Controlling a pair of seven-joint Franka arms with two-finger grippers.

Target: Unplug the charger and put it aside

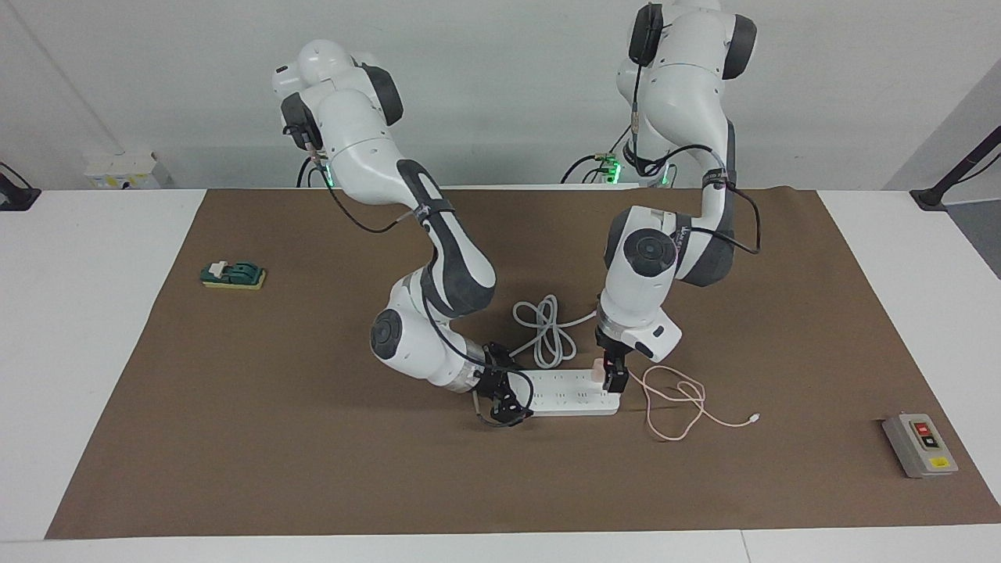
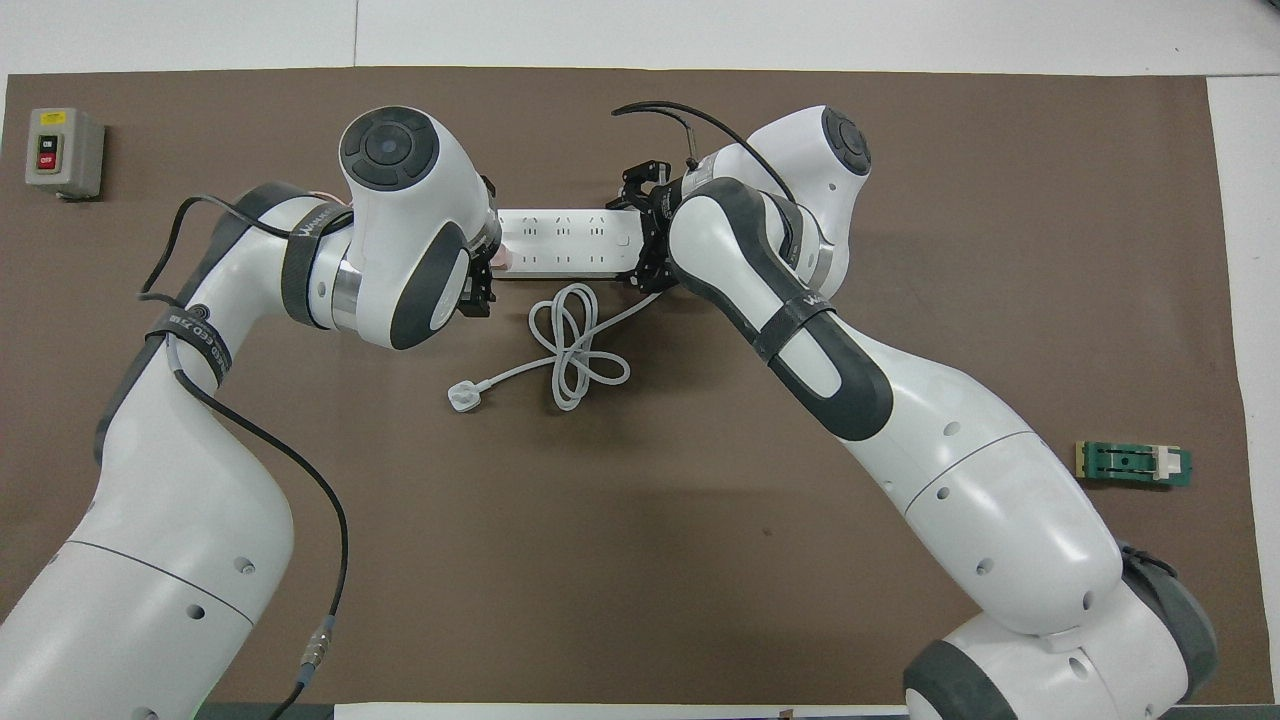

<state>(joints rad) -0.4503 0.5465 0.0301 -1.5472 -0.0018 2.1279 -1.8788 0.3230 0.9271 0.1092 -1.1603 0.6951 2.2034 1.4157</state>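
Note:
The pale pink charger [image 1: 598, 369] stands plugged into the white power strip [image 1: 571, 393] at its end toward the left arm. My left gripper [image 1: 612, 378] comes down on it from above, fingers still open around the cube. Its thin pink cable [image 1: 674, 408] loops on the mat and ends in a white connector [image 1: 755, 418]. My right gripper [image 1: 508, 397] clamps the strip's other end. In the overhead view a bit of the charger [image 2: 505, 262] shows beside the left gripper [image 2: 488, 275]. The strip [image 2: 565, 240] runs to the right gripper [image 2: 645, 240]. The pink cable is hidden there.
The strip's thick white cord [image 1: 547, 332] lies coiled on the brown mat nearer to the robots, with its plug [image 2: 463, 395]. A green block on a yellow pad [image 1: 233, 274] sits toward the right arm's end. A grey switch box [image 1: 919, 444] sits toward the left arm's end.

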